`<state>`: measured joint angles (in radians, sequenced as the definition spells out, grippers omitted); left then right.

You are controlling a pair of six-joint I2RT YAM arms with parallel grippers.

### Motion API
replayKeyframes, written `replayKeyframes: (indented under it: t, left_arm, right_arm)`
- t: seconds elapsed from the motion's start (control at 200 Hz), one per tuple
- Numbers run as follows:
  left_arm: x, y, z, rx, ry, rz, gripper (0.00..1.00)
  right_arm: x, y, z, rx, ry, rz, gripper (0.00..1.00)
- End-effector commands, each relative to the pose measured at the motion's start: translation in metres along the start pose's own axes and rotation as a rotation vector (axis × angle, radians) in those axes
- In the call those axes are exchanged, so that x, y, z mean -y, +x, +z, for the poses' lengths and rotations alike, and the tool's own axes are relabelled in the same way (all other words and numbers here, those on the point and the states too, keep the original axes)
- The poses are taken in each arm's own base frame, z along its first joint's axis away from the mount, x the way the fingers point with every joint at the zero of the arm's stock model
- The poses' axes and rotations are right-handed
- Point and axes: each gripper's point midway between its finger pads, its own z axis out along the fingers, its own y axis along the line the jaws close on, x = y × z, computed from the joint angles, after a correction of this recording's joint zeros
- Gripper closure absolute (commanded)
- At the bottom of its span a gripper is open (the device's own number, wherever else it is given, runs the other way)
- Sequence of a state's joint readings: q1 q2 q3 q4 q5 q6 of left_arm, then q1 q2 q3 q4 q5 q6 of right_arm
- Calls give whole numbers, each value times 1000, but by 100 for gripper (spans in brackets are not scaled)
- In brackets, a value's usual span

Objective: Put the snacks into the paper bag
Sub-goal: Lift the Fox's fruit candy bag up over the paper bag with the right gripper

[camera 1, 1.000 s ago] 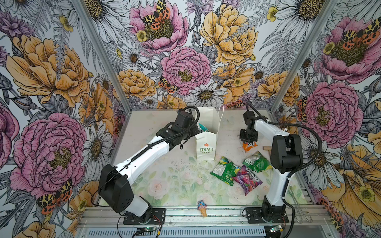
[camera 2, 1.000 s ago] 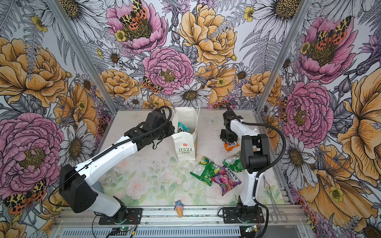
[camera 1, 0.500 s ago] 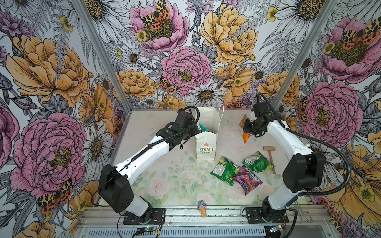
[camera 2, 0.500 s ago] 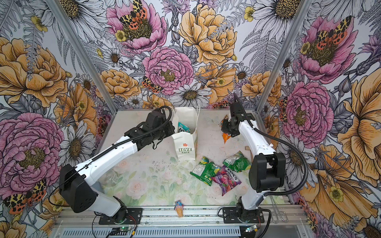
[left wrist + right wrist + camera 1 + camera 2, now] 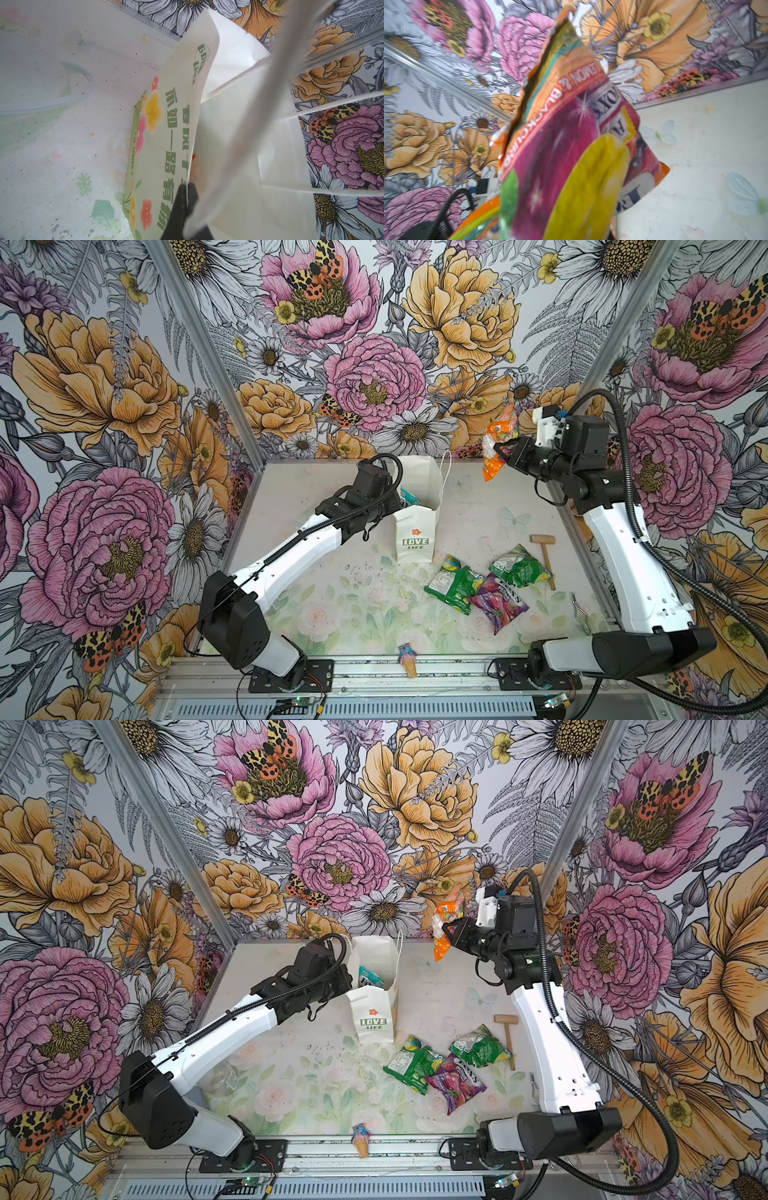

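You're working in a booth walled with bold floral wallpaper [image 5: 374, 377], over a pale tabletop [image 5: 332, 605] printed with faint roses. Your left gripper [image 5: 187, 199] is clamped tight on the rim of the white paper bag [image 5: 417, 531]. The bag stands upright near the back middle of the table with its mouth open, and a teal packet [image 5: 409, 499] shows inside it. Your right gripper [image 5: 503, 450] pinches the orange snack packet [image 5: 492, 466] and holds it in the air, to the right of the bag and well apart from it. On the table in front of the bag and to its right, a green packet [image 5: 451, 583], a second green packet [image 5: 519, 566] and a purple packet [image 5: 498, 605] lie bunched together. A small wooden mallet [image 5: 544, 547] lies just beside the second green packet. An ice-cream-cone trinket [image 5: 408, 657] sits at the table's front edge.
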<state>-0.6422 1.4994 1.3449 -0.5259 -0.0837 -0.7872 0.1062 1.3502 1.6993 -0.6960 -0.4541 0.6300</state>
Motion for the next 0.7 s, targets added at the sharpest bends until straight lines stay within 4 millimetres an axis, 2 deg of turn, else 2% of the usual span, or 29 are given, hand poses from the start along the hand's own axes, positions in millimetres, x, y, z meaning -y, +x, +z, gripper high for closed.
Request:
replayKeyframes:
  t: [0.0,0.095,0.165,0.27,0.42,0.696]
  left_arm:
    - [-1,10,7,-40,-19,4,100]
    - [0,10,8,-40,-17,4,100]
    - [1,10,7,-39,-15,5,100]
    - [1,10,8,-40,-16,6,100]
    - [1,10,8,-39,-16,6,100]
    - [4,9,5,-36,-6,6,100]
  right_arm:
    - [-78,-30,-30,123,-256,-13,100]
    - [-114,-31,-39,138,-348,-21,100]
    - [-133,-29,-41,135,-393,-20,100]
    - [-148,-24,-32,118,-424,10,100]
    - [-154,-14,-7,83,-426,32,100]
    - [-139,11,48,-1,-359,71,100]
